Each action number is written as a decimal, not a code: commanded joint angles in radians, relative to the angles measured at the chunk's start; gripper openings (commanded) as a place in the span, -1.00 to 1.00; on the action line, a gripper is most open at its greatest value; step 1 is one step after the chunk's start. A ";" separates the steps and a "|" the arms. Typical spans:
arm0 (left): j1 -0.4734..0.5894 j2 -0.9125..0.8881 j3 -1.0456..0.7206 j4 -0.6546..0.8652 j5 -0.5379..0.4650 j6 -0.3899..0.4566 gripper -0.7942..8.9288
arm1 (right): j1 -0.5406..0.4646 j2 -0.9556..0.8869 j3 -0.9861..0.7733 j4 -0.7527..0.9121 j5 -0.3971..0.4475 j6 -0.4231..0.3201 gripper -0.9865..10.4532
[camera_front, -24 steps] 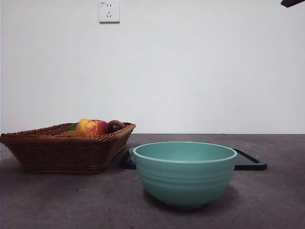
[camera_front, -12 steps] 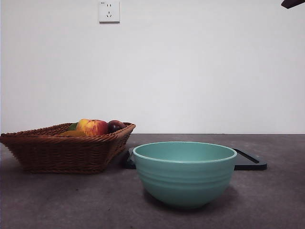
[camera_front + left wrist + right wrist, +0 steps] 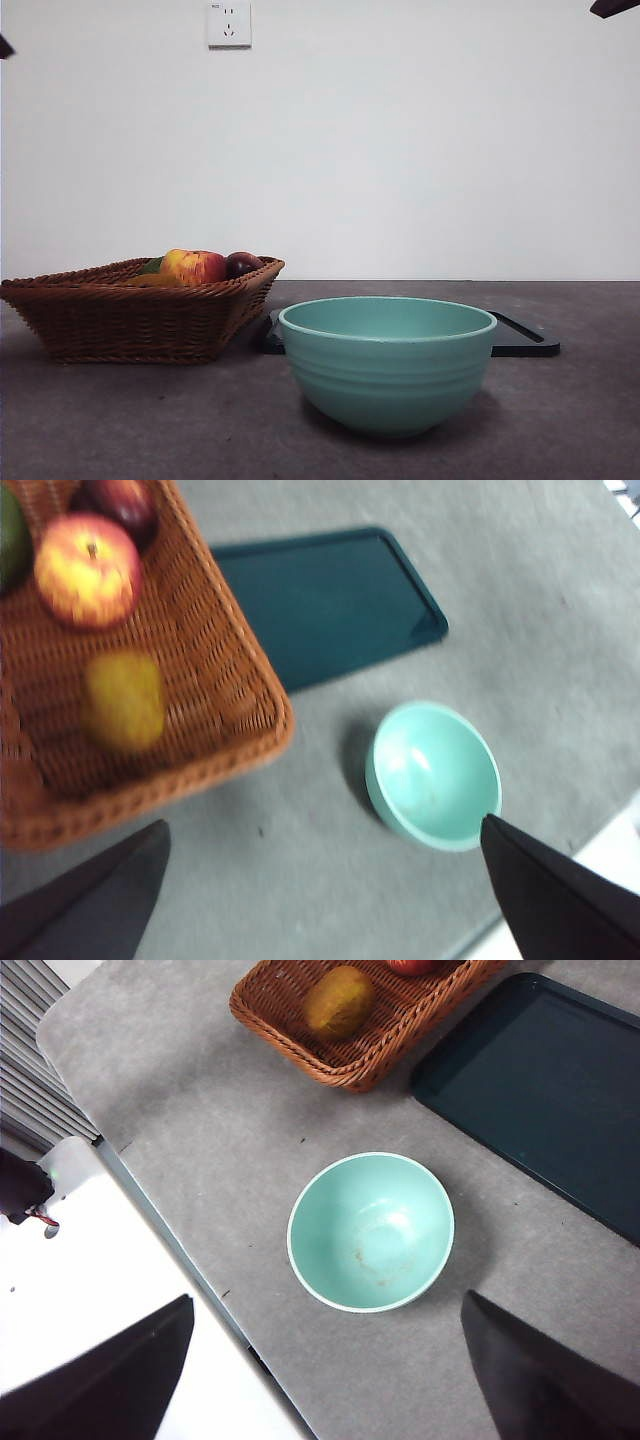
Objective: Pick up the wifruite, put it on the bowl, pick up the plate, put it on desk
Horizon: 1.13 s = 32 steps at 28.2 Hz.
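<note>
The wifruite (image 3: pixel 123 700) lies in a wicker basket (image 3: pixel 200 730) beside a red-yellow apple (image 3: pixel 85 568); the right wrist view shows the wifruite (image 3: pixel 340 1002) too. The empty teal bowl (image 3: pixel 388 365) stands on the desk (image 3: pixel 150 430) at front centre. Behind it lies the plate (image 3: pixel 525 342), a flat dark teal tray (image 3: pixel 325 600). My left gripper (image 3: pixel 322 823) hangs open high up at the far left. High up to the right of the bowl (image 3: pixel 370 1232), my right gripper (image 3: pixel 328 1300) is open and empty.
The basket (image 3: pixel 130 315) stands at the left of the desk with the apple (image 3: pixel 197 266) and a dark plum (image 3: pixel 242 263) showing over its rim. Black arm tips show at the top left edge (image 3: pixel 4 46) and top right corner (image 3: pixel 612 6). A desk edge (image 3: pixel 170 1230) runs near the bowl.
A black arm tip has come into the front view at the top left edge. The bowl, basket and plate have not moved.
</note>
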 commanded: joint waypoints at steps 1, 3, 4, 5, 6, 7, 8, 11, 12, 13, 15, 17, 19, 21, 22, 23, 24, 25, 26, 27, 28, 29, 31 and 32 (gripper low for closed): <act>-0.016 0.064 0.047 0.026 -0.037 -0.013 0.17 | 0.005 0.008 0.020 0.006 0.000 -0.010 -0.08; -0.031 0.122 0.079 0.025 -0.089 -0.013 0.17 | 0.005 0.008 0.020 0.006 0.000 -0.010 -0.08; -0.038 0.146 0.093 0.026 -0.110 -0.012 0.17 | 0.005 0.008 0.020 0.006 0.000 -0.010 -0.08; -0.045 0.176 0.110 0.026 -0.135 -0.012 0.17 | 0.005 0.008 0.020 0.007 0.000 -0.010 -0.08; -0.051 0.207 0.129 0.025 -0.160 -0.010 0.17 | 0.005 0.008 0.020 0.006 0.000 -0.010 -0.08; -0.056 0.233 0.144 0.025 -0.181 -0.008 0.17 | 0.005 0.008 0.020 0.006 0.000 -0.010 -0.08; -0.061 0.262 0.161 0.025 -0.203 -0.008 0.17 | 0.005 0.008 0.020 0.006 0.000 -0.010 -0.08; -0.070 0.347 0.201 0.029 -0.254 0.003 0.17 | 0.005 0.008 0.020 0.006 0.000 -0.010 -0.08; -0.073 0.373 0.211 0.030 -0.269 0.008 0.17 | 0.005 0.008 0.020 0.006 0.000 -0.010 -0.08; -0.076 0.401 0.218 0.033 -0.284 0.014 0.17 | 0.005 0.008 0.020 0.006 0.000 -0.010 -0.08; -0.077 0.446 0.223 0.047 -0.304 0.018 0.17 | 0.005 0.008 0.020 0.006 0.000 -0.010 -0.08; -0.077 0.488 0.223 0.064 -0.318 0.018 0.17 | 0.005 0.008 0.020 0.006 0.000 -0.010 -0.08; -0.077 0.529 0.223 0.084 -0.331 0.019 0.17 | 0.005 0.008 0.020 0.006 0.000 -0.010 -0.08; -0.077 0.568 0.223 0.104 -0.339 0.019 0.17 | 0.005 0.008 0.020 0.006 0.000 -0.010 -0.08; -0.077 0.588 0.223 0.116 -0.339 0.019 0.17 | 0.005 0.008 0.020 0.006 0.000 -0.010 -0.08; -0.077 0.616 0.223 0.134 -0.339 0.020 0.17 | 0.005 0.008 0.020 0.006 0.000 -0.010 -0.08; -0.077 0.643 0.223 0.150 -0.340 0.021 0.17 | 0.005 0.008 0.020 0.007 0.001 -0.010 -0.08; -0.077 0.666 0.223 0.162 -0.340 0.021 0.17 | 0.005 0.008 0.020 0.007 0.001 -0.010 -0.08; -0.077 0.695 0.223 0.175 -0.341 0.021 0.17 | 0.005 0.008 0.020 0.007 0.001 -0.010 -0.08; -0.077 0.720 0.223 0.184 -0.342 0.021 0.17 | 0.005 0.008 0.020 0.007 0.001 -0.010 -0.08; -0.077 0.744 0.223 0.194 -0.352 0.021 0.17 | 0.005 0.008 0.020 0.007 0.001 -0.010 -0.08; -0.077 0.766 0.223 0.203 -0.367 0.022 0.17 | 0.005 0.008 0.020 0.008 0.001 -0.010 -0.08; -0.077 0.807 0.223 0.216 -0.375 0.025 0.17 | 0.005 0.008 0.020 0.008 0.001 -0.010 -0.08; -0.077 0.824 0.223 0.222 -0.375 0.026 0.17 | 0.005 0.008 0.020 0.008 0.002 -0.011 -0.08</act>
